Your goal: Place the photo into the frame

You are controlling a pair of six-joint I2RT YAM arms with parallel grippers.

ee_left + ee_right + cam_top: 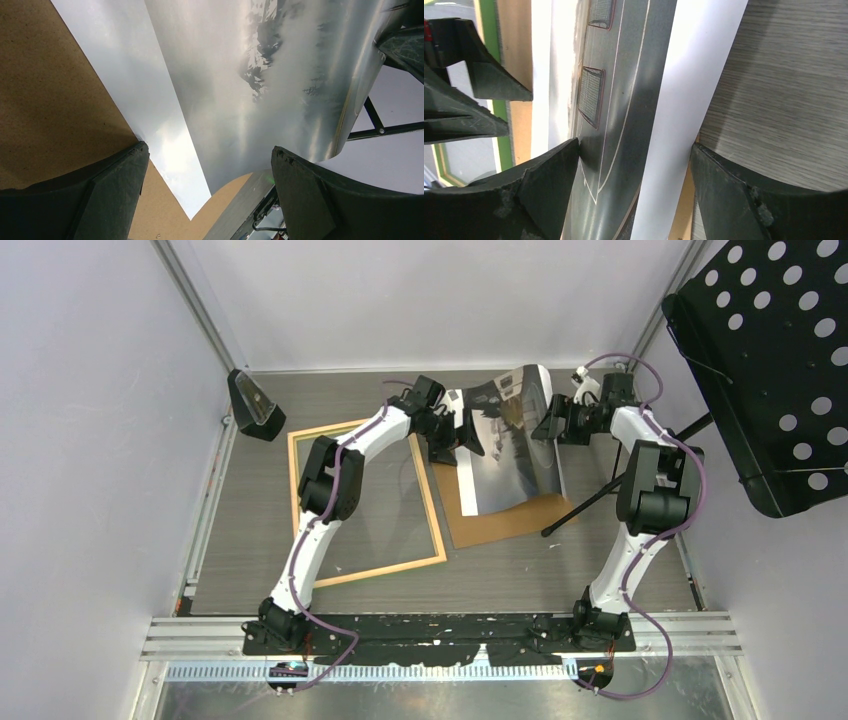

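Note:
The photo (510,445) lies curled on a brown backing board (500,522) at mid table, its right side arching upward. To its left the frame (432,512) lies flat with its light wood side up. My left gripper (447,435) is at the photo's left edge, open. In the left wrist view its gripper (207,150) has nothing between the fingers, and the glossy photo (240,90) curves just beyond them. My right gripper (553,426) is at the raised right edge. In the right wrist view its gripper (634,145) stands open astride the photo (624,100), and the left finger (549,180) touches the glossy face.
A black wedge-shaped object (255,405) sits at the back left corner. A black perforated stand (770,370) hangs over the right side, with its thin leg (590,505) reaching onto the table by the board. Walls close in the left, right and back.

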